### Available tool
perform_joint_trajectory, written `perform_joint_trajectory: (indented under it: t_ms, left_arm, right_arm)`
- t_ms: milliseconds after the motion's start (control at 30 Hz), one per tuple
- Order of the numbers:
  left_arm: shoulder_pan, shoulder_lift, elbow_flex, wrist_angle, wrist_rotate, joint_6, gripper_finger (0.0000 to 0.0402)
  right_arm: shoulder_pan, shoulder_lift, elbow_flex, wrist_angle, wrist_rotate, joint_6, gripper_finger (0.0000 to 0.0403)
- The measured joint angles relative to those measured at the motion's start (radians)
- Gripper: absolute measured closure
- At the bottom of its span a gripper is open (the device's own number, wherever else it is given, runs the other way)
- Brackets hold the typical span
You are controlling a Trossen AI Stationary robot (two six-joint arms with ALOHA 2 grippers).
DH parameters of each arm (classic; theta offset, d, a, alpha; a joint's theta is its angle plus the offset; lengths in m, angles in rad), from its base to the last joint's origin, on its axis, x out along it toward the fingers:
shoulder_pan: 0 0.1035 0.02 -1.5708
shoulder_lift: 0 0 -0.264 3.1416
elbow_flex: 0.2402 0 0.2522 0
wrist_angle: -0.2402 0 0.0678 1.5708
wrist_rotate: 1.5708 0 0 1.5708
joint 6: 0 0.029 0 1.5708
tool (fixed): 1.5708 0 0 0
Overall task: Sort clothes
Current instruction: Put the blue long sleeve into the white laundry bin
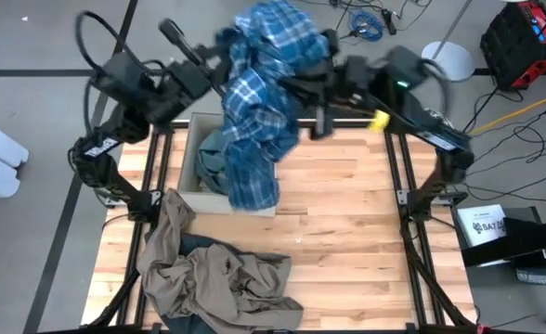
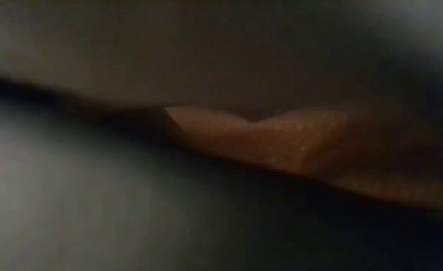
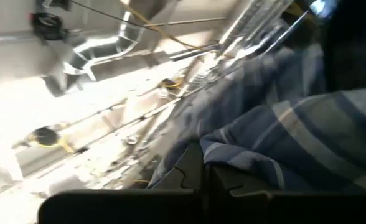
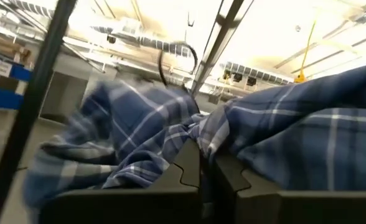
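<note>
The blue-and-white plaid garment (image 1: 254, 121) is held up high over the table's far side by both grippers. Its lower end hangs down over the beige box (image 1: 191, 190), in which a teal-grey garment (image 1: 210, 158) lies. My left gripper (image 1: 225, 57) and my right gripper (image 1: 303, 76) are both shut on the plaid cloth near its top. A khaki-tan garment (image 1: 208, 283) lies crumpled on the table's near left, over a dark navy one (image 1: 213, 250). The white garment is out of view. My left gripper pinches a bunched fold of the plaid garment (image 3: 217, 152) between its two shut fingers, near the garment's top left. The cloth is lifted clear and drapes away from the fingers. My right gripper pinches a gathered fold of the plaid cloth (image 4: 198, 140) between its two shut fingers, near the garment's top right. The cloth spreads to both sides of the fingers and hangs slack below.
The low view is blocked by something dark and blurred close to the camera. Bare wooden tabletop (image 1: 347, 213) lies at the middle and right. Metal frame posts (image 1: 398, 176) stand at the table's sides.
</note>
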Motion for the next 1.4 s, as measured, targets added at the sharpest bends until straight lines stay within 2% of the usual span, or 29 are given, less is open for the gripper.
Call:
perform_joint_trajectory:
  t_ms: [167, 233, 300, 400, 500, 633, 800, 933, 1033, 1200, 1400]
  left_arm:
    - [0.089, 0.000, 0.056, -0.002, 0.003, 0.056, 0.0401]
    - [0.137, 0.000, 0.082, -0.027, 0.005, 0.043, 0.0401]
    - [0.191, 0.000, 0.105, -0.076, 0.006, -0.003, 0.0401]
    - [0.261, 0.000, 0.125, -0.181, 0.014, -0.054, 0.0401]
    - [0.325, 0.000, 0.125, -0.285, 0.019, -0.066, 0.0401]
    - [0.401, 0.000, 0.125, -0.458, 0.056, -0.153, 0.0401]
    - [0.454, 0.002, 0.125, -0.673, 0.209, -0.287, 0.0401]
    - [0.466, 0.004, 0.125, -0.816, 0.293, -0.398, 0.0401]
    - [0.462, 0.003, 0.094, -0.924, 0.302, -0.441, 0.0401]
    - [0.431, -0.010, -0.066, -1.010, 0.327, -0.513, 0.0401]
    - [0.368, -0.065, -0.399, -0.949, 0.320, -0.529, 0.0401]
  right_arm:
    - [-0.081, 0.172, 0.153, 0.105, -0.083, 0.059, 0.0403]
    - [-0.123, 0.197, 0.122, 0.252, -0.115, 0.166, 0.0403]
    - [-0.166, 0.234, 0.125, 0.314, -0.149, 0.279, 0.0403]
    - [-0.222, 0.271, 0.128, 0.315, -0.215, 0.391, 0.0403]
    - [-0.248, 0.295, 0.127, 0.294, -0.247, 0.436, 0.0403]
    - [-0.266, 0.294, 0.127, 0.177, -0.254, 0.434, 0.0402]
    - [-0.273, 0.270, 0.127, -0.051, -0.326, 0.405, 0.0402]
    - [-0.278, 0.246, 0.128, -0.275, -0.336, 0.316, 0.0402]
    - [-0.274, 0.241, 0.128, -0.447, -0.355, 0.226, 0.0402]
    - [-0.257, 0.241, 0.127, -0.688, -0.353, 0.100, 0.0402]
    - [-0.236, 0.241, 0.127, -0.868, -0.350, 0.013, 0.0402]
